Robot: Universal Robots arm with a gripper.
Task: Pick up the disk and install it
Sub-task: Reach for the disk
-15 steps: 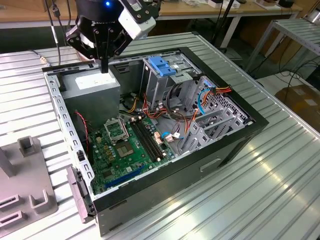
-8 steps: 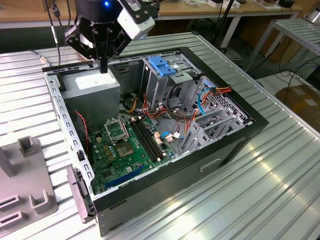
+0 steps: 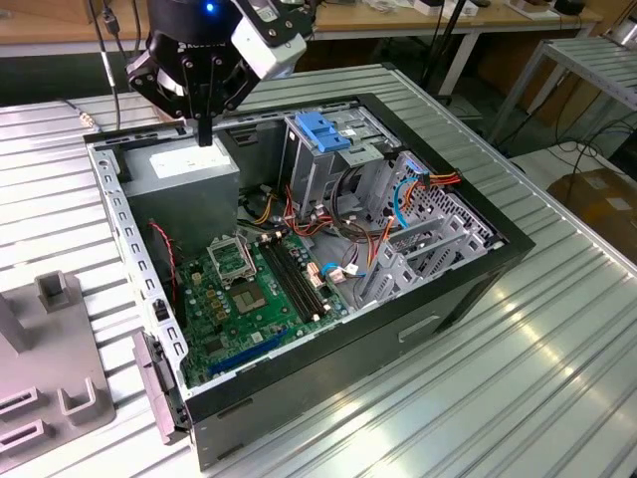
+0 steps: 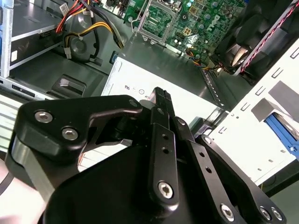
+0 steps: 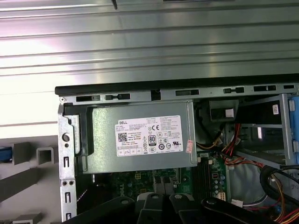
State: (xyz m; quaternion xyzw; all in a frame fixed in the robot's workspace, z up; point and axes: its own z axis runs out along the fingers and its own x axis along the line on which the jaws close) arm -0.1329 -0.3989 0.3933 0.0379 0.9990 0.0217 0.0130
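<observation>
- At the exterior view's left, a grey fixture (image 3: 60, 388) with upright posts is sitting on the ribbed metal table (image 3: 557, 358), just beside the open computer case (image 3: 418, 319).
- In both wrist views a blue plastic edge is showing beside the grey fixture blocks, outside the case wall. This looks like the bracket of the disk (image 4: 280, 130) (image 5: 3, 154), but its labelled face is out of sight, so I cannot tell how it is lying.
- Moving right, the gripper (image 3: 204, 139) is hanging tip-down over the rear corner of the case, well apart from that blue edge.
- In the second wrist view its two black fingers (image 4: 162, 121) are pressing together at the tips, with nothing between them.
- Directly under the gripper, the grey power-supply box (image 3: 189, 174) with its white label is lying in that corner. The fingertips are hovering close above it, and I cannot tell if they are touching it.
- Next to the right, the green motherboard (image 3: 249, 299) is lying flat on the case floor.
- Further right, a blue latch (image 3: 318, 129) is sitting on top of the grey metal drive cage (image 3: 309, 179).
- At the exterior view's right end of the case, orange, red and blue cables (image 3: 423, 184) are running down beside the cage.
</observation>
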